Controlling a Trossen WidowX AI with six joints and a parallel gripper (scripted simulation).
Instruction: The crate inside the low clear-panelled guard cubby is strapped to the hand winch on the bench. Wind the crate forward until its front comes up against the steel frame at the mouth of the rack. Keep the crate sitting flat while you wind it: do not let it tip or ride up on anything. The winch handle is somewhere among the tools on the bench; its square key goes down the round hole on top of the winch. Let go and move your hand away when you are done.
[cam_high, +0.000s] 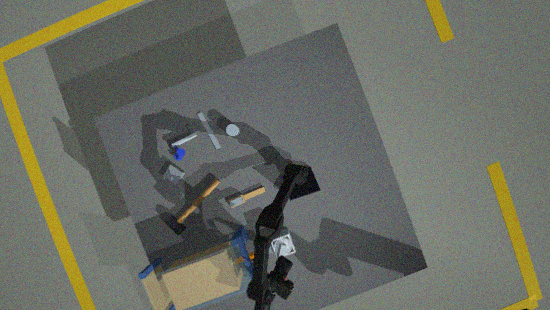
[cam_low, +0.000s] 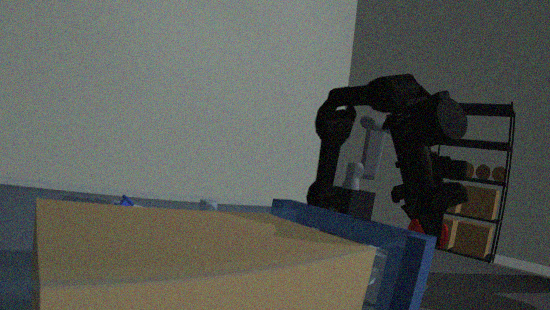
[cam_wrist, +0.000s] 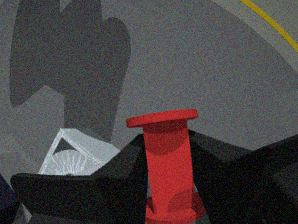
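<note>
The tan crate (cam_high: 200, 282) (cam_low: 200, 255) lies in the cubby beside the blue steel frame (cam_high: 241, 245) (cam_low: 422, 270). A bit of orange strap (cam_high: 246, 258) shows between frame and winch. The pale square winch (cam_high: 283, 242) (cam_wrist: 67, 157) stands right of the frame; in the wrist view it is at the lower left, partly behind a finger. My gripper (cam_high: 285, 279) (cam_wrist: 162, 137) is shut on the red grip of the winch handle (cam_wrist: 169, 165), to the near side of the winch in the top view. The handle's arm and square key are hidden, so I cannot tell whether the key is in the hole.
A wooden-handled hammer (cam_high: 199, 200), a short wooden-handled tool (cam_high: 250, 195), a blue item (cam_high: 179, 153), a grey bar (cam_high: 209, 131) and a pale disc (cam_high: 232, 130) lie on the bench beyond the cubby. The arm's black base (cam_high: 307, 185) stands beyond the winch.
</note>
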